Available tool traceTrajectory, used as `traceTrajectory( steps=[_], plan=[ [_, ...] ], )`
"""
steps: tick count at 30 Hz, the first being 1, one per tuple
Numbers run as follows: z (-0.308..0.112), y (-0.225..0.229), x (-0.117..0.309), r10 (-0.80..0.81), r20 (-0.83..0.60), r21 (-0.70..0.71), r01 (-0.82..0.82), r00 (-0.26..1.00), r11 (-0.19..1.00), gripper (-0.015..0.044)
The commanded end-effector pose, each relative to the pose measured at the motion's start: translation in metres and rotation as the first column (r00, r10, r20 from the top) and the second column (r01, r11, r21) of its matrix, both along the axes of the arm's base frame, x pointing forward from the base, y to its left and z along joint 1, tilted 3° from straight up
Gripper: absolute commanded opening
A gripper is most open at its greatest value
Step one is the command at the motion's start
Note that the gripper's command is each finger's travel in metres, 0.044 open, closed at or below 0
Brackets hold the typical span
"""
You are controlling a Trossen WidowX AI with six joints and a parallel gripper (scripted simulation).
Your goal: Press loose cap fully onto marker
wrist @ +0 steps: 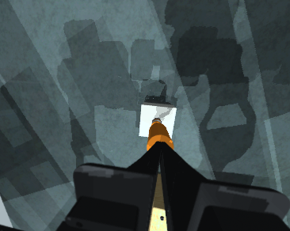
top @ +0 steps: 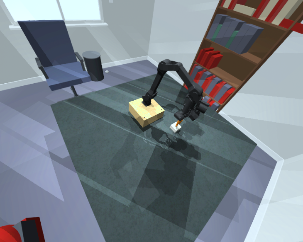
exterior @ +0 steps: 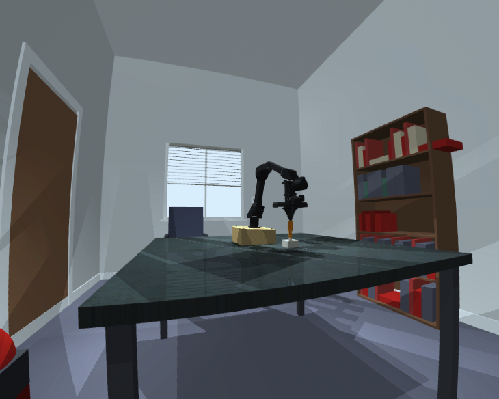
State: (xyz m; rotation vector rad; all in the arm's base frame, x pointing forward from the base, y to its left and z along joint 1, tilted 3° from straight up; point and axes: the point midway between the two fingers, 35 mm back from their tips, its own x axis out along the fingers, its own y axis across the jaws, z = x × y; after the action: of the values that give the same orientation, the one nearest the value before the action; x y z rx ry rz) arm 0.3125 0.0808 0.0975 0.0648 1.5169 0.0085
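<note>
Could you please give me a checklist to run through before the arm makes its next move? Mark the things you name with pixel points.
1. Holder block [top: 173,128] [exterior: 290,244] [wrist: 145,127] flat on the table [top: 107,166] [exterior: 241,274] [wrist: 114,130]: ok.
2. Orange marker [top: 179,122] [exterior: 290,227] [wrist: 158,131] upright in the block: ok, it stands straight in the exterior view.
3. Jaws [top: 181,119] [exterior: 290,220] shut with nothing between them: ok.
4. Jaws lined up over the marker's top: ok, the tips are right at its upper end.
5. Cap pressed fully on: cannot tell; the wider upper part looks like the cap, but its seating is too small to judge.
6. Arm moved away: not ok, it is right above the marker.
</note>
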Motion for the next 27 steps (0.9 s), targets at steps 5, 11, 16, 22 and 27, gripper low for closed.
traceTrajectory(
  steps=[5, 11, 16, 22, 27],
  plan=[
    [-0.0128, 0.0015, 0.0004, -0.006, -0.009, 0.001, 0.006, 1.000, 1.000, 0.0000],
    [-0.0149, 0.0023, 0.0013, -0.006, -0.009, 0.001, 0.006, 1.000, 1.000, 0.0000],
    [-0.0153, 0.0025, 0.0015, -0.006, -0.009, 0.001, 0.006, 1.000, 1.000, 0.0000],
    [-0.0154, 0.0028, 0.0019, -0.006, -0.009, 0.001, 0.006, 1.000, 1.000, 0.0000],
    [-0.0154, 0.0030, 0.0023, -0.006, -0.009, 0.001, 0.006, 1.000, 1.000, 0.0000]
  ],
)
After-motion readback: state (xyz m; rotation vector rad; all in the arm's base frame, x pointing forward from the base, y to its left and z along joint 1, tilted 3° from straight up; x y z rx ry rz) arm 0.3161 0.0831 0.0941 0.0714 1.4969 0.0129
